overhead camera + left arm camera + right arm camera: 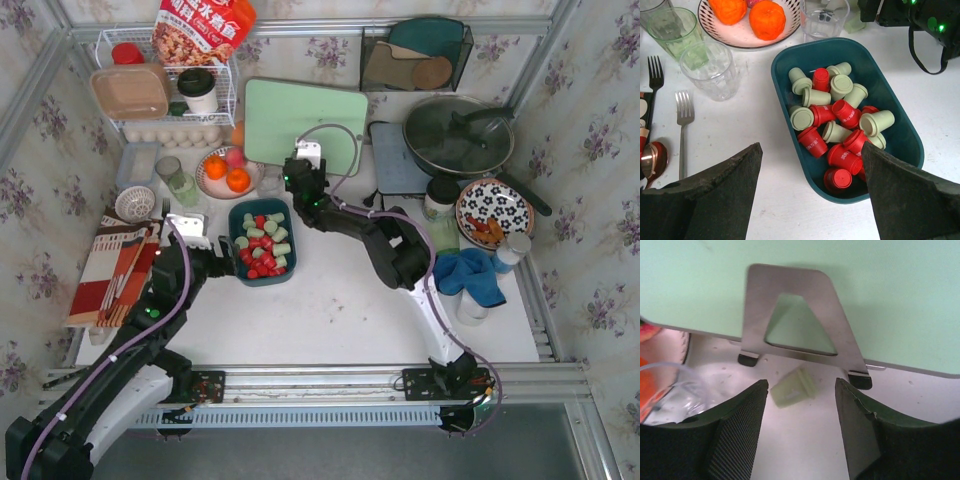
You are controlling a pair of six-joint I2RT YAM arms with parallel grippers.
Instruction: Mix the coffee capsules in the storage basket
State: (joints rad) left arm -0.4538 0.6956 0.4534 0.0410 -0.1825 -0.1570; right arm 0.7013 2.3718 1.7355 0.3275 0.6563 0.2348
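The dark teal storage basket (236, 243) sits left of centre, holding several red and mint green coffee capsules (263, 245), red ones mostly at its near end. In the left wrist view the basket (785, 107) and capsules (840, 122) lie just ahead. My left gripper (220, 263) (810, 150) is open and empty, its fingers straddling the basket's near left corner from above. My right gripper (298, 178) (800, 382) is open, low over the table behind the basket. One mint capsule (791, 388) lies on its side on the table just ahead of its fingertips.
A mint green cutting board (305, 125) on a metal stand (755, 305) stands right behind the loose capsule. A fruit plate with oranges (212, 185), glasses (710, 67) and forks (684, 115) are left of the basket. A pan (458, 135), patterned plate (505, 195) and blue cloth (470, 270) are right.
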